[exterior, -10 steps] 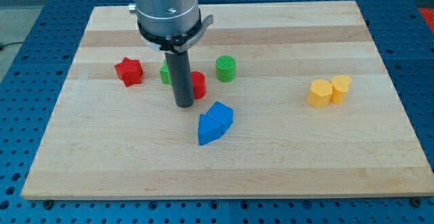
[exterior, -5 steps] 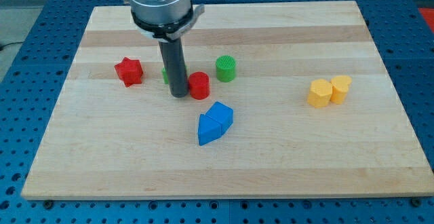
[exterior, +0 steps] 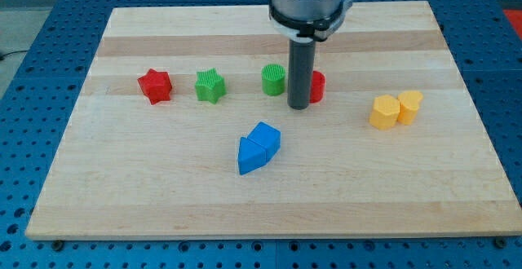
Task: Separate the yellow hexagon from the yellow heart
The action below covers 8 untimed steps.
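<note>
The yellow hexagon (exterior: pixel 384 112) and the yellow heart (exterior: pixel 409 105) sit touching each other at the view's right, hexagon on the left. My tip (exterior: pixel 298 106) is on the board well to their left. It stands between the green cylinder (exterior: pixel 273 80) and the red cylinder (exterior: pixel 316 87). The rod hides part of the red cylinder.
A red star (exterior: pixel 155 85) and a green star (exterior: pixel 210 85) lie in a row at the view's left. Two blue blocks (exterior: pixel 259 147) sit together below the middle. The wooden board (exterior: pixel 457 196) ends on a blue perforated table.
My tip has moved far to the right, from beside the green star to beyond the green cylinder. The red cylinder now lies further right, next to the rod. The yellow blocks have not moved.
</note>
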{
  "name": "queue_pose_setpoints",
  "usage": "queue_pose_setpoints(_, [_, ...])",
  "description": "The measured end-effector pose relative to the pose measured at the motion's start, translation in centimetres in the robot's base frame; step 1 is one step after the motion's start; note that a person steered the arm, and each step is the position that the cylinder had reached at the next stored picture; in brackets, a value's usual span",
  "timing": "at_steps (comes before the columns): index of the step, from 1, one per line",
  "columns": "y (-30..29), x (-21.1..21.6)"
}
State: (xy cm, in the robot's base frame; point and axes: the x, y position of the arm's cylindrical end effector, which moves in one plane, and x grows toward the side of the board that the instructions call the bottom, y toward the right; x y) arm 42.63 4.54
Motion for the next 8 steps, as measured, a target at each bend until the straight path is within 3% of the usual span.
queue_pose_setpoints(1, [1.6, -0.3])
queue_pose_setpoints(3, [3.6, 4.4])
queue_pose_setpoints(4, [8.1, 7.5])
queue_pose_setpoints(5, [15.8, 7.6])
queue_pose_setpoints(8, [12.9, 6.0])
